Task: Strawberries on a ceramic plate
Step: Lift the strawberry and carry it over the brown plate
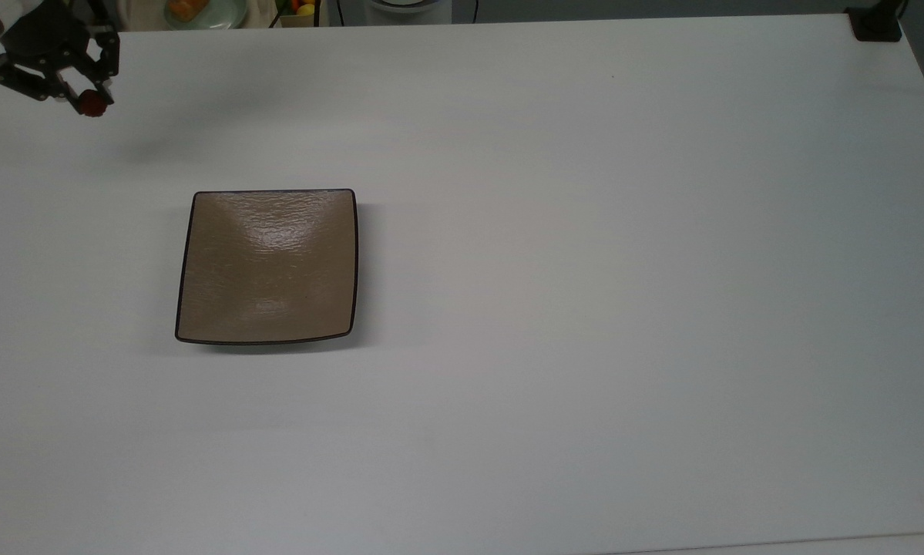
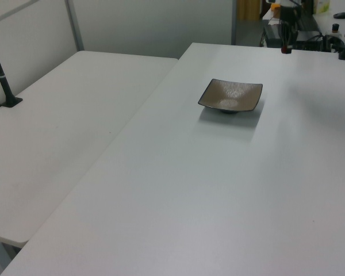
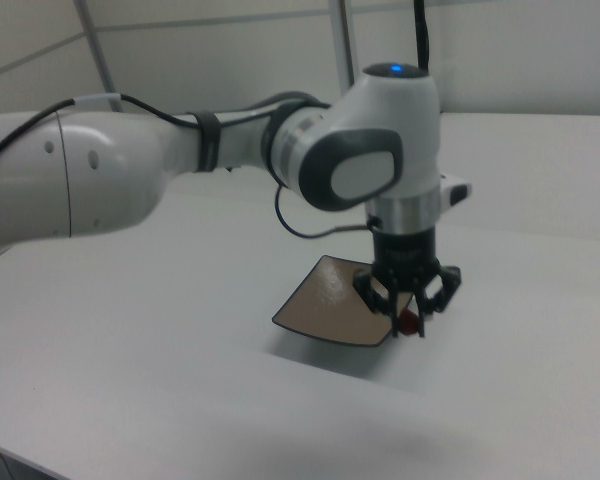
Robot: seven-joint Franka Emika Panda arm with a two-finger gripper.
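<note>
Gripping the strawberry [image 1: 92,102] between its black fingertips, the gripper [image 1: 84,96] hung above the white table [image 1: 585,270] near the top view's upper left corner, clear of the surface, with a soft shadow on the tabletop below it. In the right view the same gripper [image 3: 408,318] pointed straight down from the white arm [image 3: 180,160], and the small dark-red berry [image 3: 409,323] showed at the tips of the fingers, which were closed onto it. In the left view the gripper [image 2: 286,46] sat high at the far edge of the table, the berry [image 2: 286,50] a tiny red speck at its lower end. The ceramic plate [image 1: 267,266], square, glossy tan with a thin dark rim, lay flat on the table well apart from the gripper, lower and to the right of it in the top view, with nothing on it. In the left view the plate [image 2: 230,95] rested nearer the camera than the gripper. In the right view the plate [image 3: 325,305] lay behind the gripper, partly covered by it. A pale green dish [image 1: 199,11] with orange food stood beyond the table's far edge in the top view.
</note>
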